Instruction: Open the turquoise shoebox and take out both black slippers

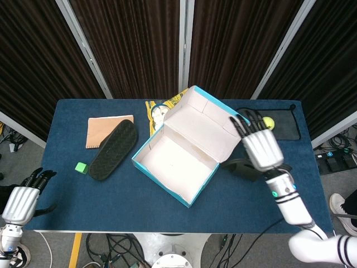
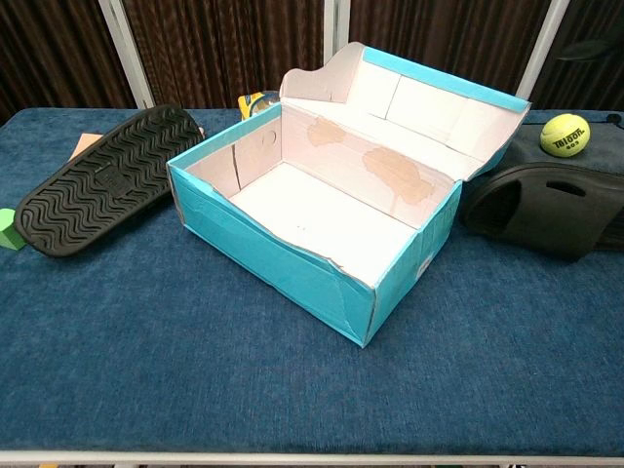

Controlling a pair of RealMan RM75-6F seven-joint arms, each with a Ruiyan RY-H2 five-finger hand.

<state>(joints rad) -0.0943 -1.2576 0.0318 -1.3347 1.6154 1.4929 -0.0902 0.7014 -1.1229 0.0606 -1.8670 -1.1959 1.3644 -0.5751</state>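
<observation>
1. Turquoise shoebox (image 1: 177, 163) sits mid-worktop (image 1: 67, 206), lid flipped back, inside empty; both slippers look out, so the task reads as done or nearly so.
2. Left black slipper (image 1: 113, 149) lies sole-up just left of the box, partly on a tan notebook (image 1: 100, 125).
3. Right black slipper (image 2: 546, 208) lies just right of the box, by the tennis ball (image 2: 565, 134).
4. Right hand (image 1: 260, 146) hangs above that slipper, fingers (image 1: 245, 121) spread wide, holding nothing; contact can't be judged.
5. Left hand (image 1: 21, 201) off the worktop's left edge, well apart from both slippers, holding nothing; finger spread unclear.
</observation>
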